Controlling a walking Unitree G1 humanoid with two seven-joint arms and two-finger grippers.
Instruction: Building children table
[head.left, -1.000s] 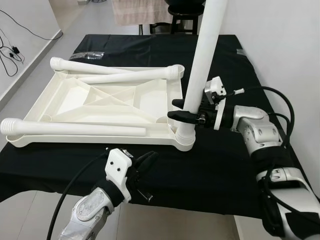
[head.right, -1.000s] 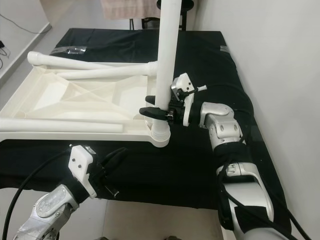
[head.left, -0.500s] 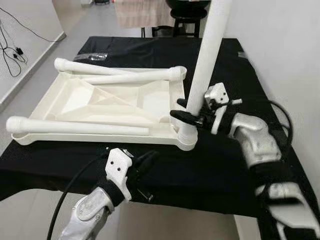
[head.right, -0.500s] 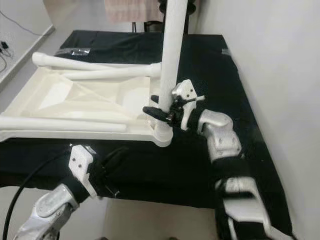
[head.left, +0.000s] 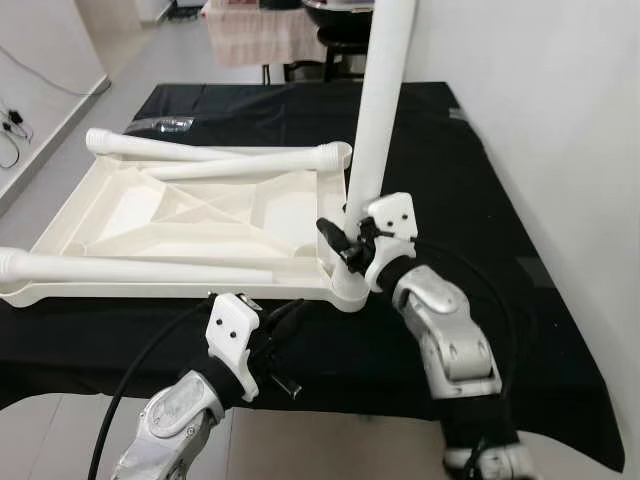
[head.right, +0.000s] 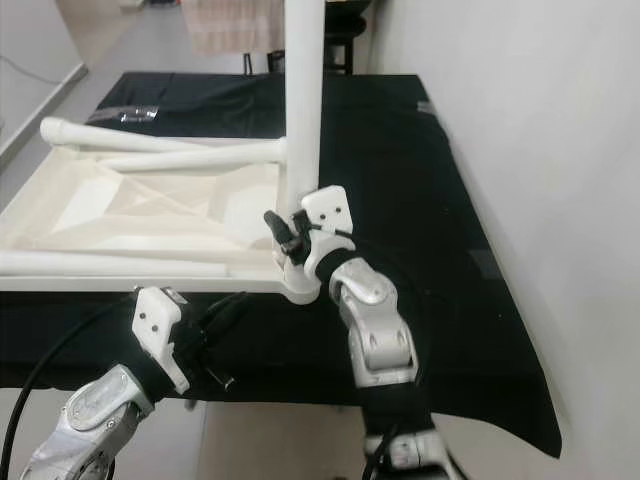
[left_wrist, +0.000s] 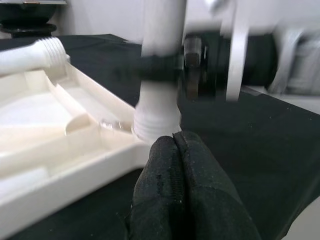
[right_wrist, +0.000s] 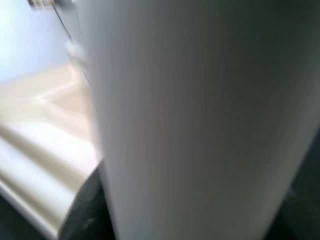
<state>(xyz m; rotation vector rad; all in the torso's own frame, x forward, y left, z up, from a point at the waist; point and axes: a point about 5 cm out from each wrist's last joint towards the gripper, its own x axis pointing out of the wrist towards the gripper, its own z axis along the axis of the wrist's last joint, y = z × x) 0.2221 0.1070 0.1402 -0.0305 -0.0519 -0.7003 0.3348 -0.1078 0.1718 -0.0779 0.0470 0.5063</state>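
Two arms in view. Right arm bent at the elbow, forearm reaching in from the near table edge toward the near right corner of the tabletop; right gripper (head.left: 345, 242) is clenched around the upright leg (head.left: 375, 120) low on its shaft, just above the threaded end, one black finger showing on the leg's left side. Upright leg stands roughly vertical in the corner socket (head.left: 349, 285) of the tabletop, top end running out of frame. Right wrist view is blurred, white leg shaft (right_wrist: 200, 120) pressed close to the camera, cream tabletop edge beside it.

Left arm low, at the near table edge, forearm angled up toward the corner; left gripper (head.left: 283, 322) has its fingers (left_wrist: 172, 200) pressed together with nothing between them, tips just short of the socket corner, apart from it. Left wrist view shows the closed fingers pointing at the leg's ribbed base (left_wrist: 156, 125) seated in the corner, with the right gripper blurred around the leg above.

White plastic tabletop (head.left: 190, 215) lies upside down on the black cloth (head.left: 440, 180) covering the work table, ribbed underside up, forming a shallow tray. In and across it lie three loose legs: far leg (head.left: 160, 148) along the far rim, middle leg (head.left: 250, 167) with threaded end near the upright leg, near leg (head.left: 130, 268) along the near rim. A strip of clear tape is stuck on the cloth beyond the tabletop. Stool (head.left: 340, 40) and hanging towel (head.left: 250, 30) beyond the table.
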